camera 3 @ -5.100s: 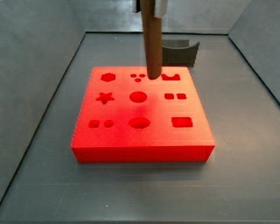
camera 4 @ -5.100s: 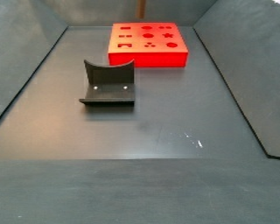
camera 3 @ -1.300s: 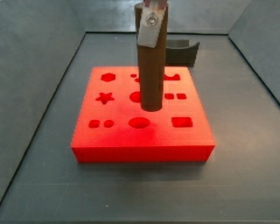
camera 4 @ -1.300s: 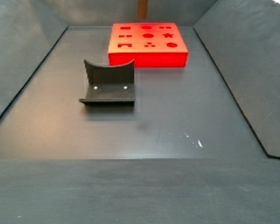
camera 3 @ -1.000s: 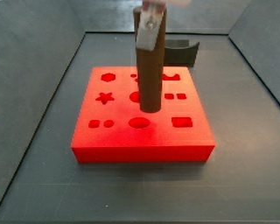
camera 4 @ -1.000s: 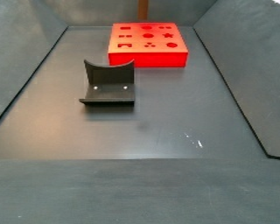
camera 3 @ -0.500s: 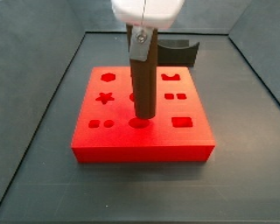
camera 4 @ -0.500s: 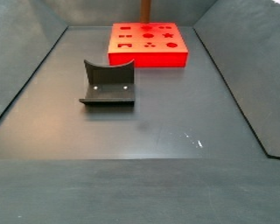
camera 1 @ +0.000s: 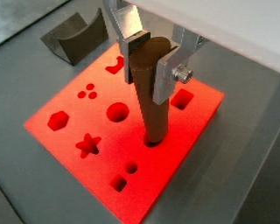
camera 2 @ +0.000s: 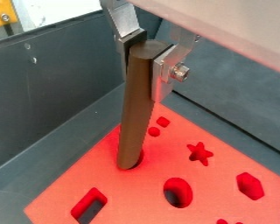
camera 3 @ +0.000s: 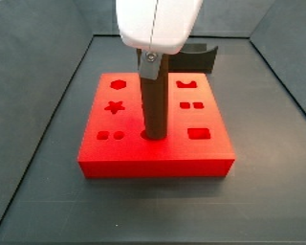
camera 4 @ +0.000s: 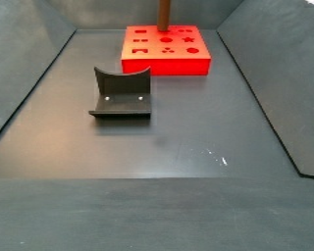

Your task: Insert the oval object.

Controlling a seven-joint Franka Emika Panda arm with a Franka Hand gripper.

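My gripper (camera 1: 152, 59) is shut on the upper end of the oval object (camera 1: 152, 109), a long dark-brown rod held upright. The same grip shows in a wrist view (camera 2: 145, 54) and a side view (camera 3: 149, 63). The rod (camera 3: 153, 100) stands over the red block (camera 3: 156, 165), and its lower end sits at the front middle hole and partly hides it. In a wrist view the rod's (camera 2: 136, 114) end meets the block (camera 2: 130, 197) inside a dark ring. In a side view only the rod (camera 4: 163, 12) shows above the block (camera 4: 173, 67).
The dark grey U-shaped holder (camera 4: 121, 96) stands on the dark floor in front of the block in one side view and behind it in another (camera 3: 201, 57); it also shows in a wrist view (camera 1: 70, 37). Grey walls ring the floor. The block (camera 1: 60, 140) has several other shaped holes.
My gripper has carried the rod from the back of the block to the front middle hole and come down. The rod's lower end now sits at the hole.
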